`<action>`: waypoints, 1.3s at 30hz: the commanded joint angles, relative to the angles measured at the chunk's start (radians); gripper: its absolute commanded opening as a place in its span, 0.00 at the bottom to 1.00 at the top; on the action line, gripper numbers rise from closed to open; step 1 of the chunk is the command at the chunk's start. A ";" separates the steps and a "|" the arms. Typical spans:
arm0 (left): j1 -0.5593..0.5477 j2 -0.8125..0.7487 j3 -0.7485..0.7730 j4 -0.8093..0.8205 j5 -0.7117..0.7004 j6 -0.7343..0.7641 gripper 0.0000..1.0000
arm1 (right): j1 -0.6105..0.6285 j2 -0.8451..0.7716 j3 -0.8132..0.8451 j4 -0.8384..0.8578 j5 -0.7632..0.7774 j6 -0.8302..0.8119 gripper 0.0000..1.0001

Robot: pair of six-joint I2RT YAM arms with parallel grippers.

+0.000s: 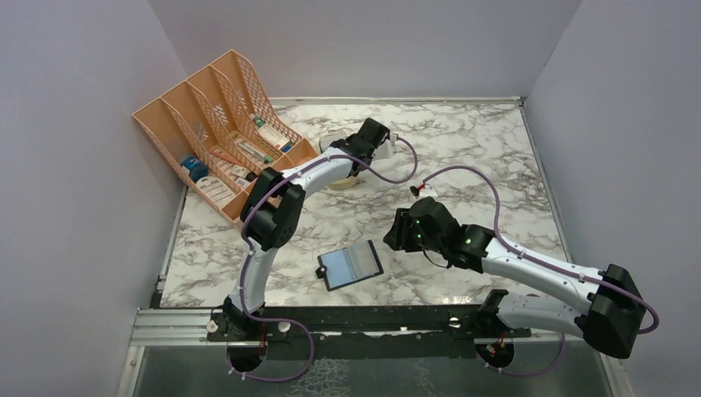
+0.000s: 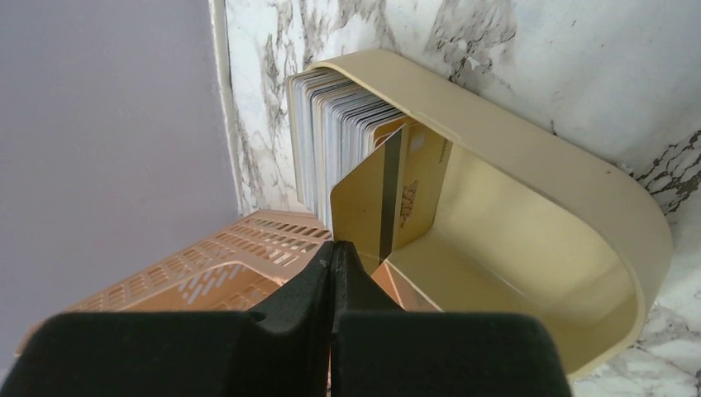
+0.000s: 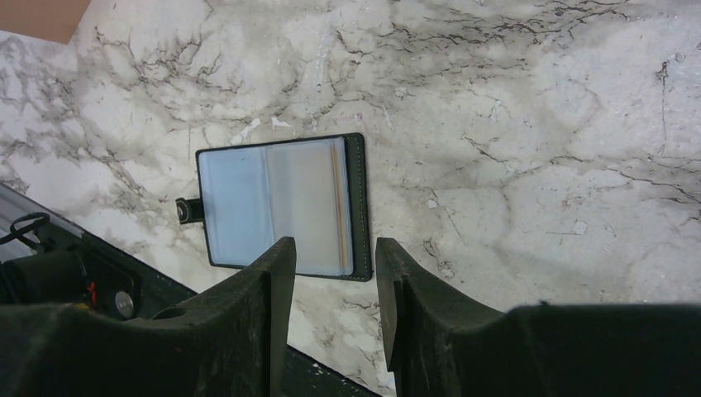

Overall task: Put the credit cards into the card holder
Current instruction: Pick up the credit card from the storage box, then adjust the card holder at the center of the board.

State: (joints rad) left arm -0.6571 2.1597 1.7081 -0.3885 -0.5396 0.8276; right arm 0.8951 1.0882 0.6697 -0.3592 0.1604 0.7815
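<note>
While outstretched, left gripper (image 2: 335,246) (pinched)

This looks like a robot test lab. Plain grey walls (image 1: 74,165) box in a marble table (image 1: 479,157), and two robot arms (image 1: 273,215) are bolted to a metal rail (image 1: 174,324).

Our overhead cam sits high behind the arm bases (image 1: 240,322), looking down toward 12 o'clock over the grey-veined white marble tabletop (image 1: 463,149). Left wrist cam is right up against the tan oval plastic tin (image 2: 529,153) and the gold-yellow plastic credit card (image 2: 405,198) in it. Right wrist cam looks down from higher on the open black folding card holder with blue-grey lining (image 3: 281,207) (image 1: 350,265), which the overhead shows too, at 6 o'clock.
</note>
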 commanded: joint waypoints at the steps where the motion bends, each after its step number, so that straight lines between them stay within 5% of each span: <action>1: -0.016 -0.080 0.052 -0.066 -0.006 -0.051 0.00 | 0.002 -0.025 0.002 0.009 -0.007 0.013 0.41; 10: -0.017 -0.188 0.069 -0.153 0.055 -0.266 0.00 | 0.002 -0.053 -0.002 0.008 -0.034 0.011 0.41; 18: 0.029 -0.381 -0.013 -0.150 0.384 -0.593 0.00 | 0.002 -0.060 -0.043 0.057 -0.094 0.004 0.41; 33: 0.141 -0.844 -0.537 -0.048 0.848 -1.155 0.00 | 0.002 0.063 -0.065 0.150 -0.207 -0.026 0.41; 39: 0.145 -1.016 -0.813 0.023 0.904 -1.424 0.00 | 0.002 0.160 -0.002 0.135 -0.224 -0.052 0.41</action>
State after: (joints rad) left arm -0.5129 1.2591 1.0374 -0.4519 0.2569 -0.3405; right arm 0.8951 1.2068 0.6174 -0.2493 -0.0284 0.7597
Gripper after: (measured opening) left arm 0.009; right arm 0.411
